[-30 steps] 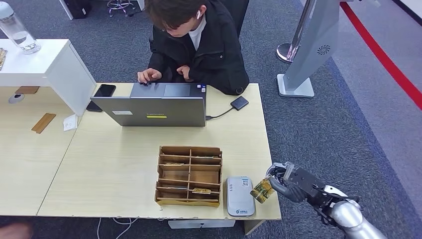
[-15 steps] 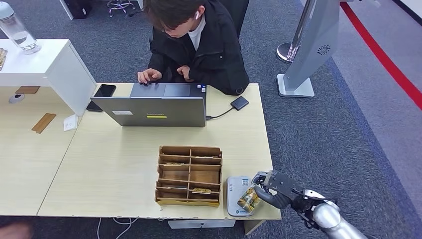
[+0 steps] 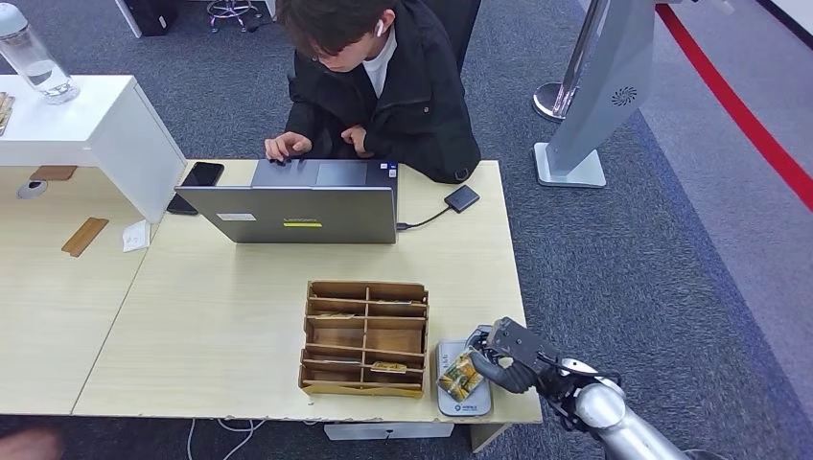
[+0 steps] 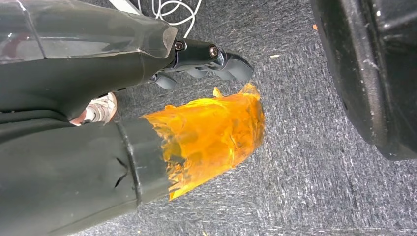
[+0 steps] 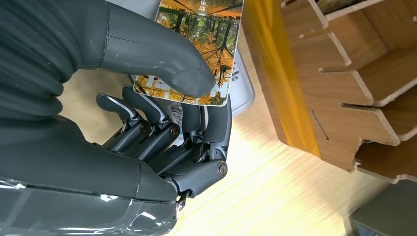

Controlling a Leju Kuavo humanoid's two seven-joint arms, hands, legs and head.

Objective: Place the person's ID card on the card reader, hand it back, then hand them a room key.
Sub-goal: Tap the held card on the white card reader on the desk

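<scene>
Right hand (image 3: 503, 356) pinches the ID card (image 3: 459, 376) between thumb (image 5: 147, 54) and fingers, holding it over the grey card reader (image 3: 462, 383) at the table's (image 3: 220, 326) near right corner; contact with reader cannot be told. Card face shows an autumn-tree print with small characters along one edge, too small to read. Reader carries a blue logo, unreadable. Wooden key organizer (image 3: 365, 337) sits just left of reader. Laptop (image 3: 292, 213) lid has a yellow sticker, text illegible. Person (image 3: 379, 81) types at the laptop. Left hand (image 4: 147, 118) hangs over carpet, fingers curled in, holding nothing.
</scene>
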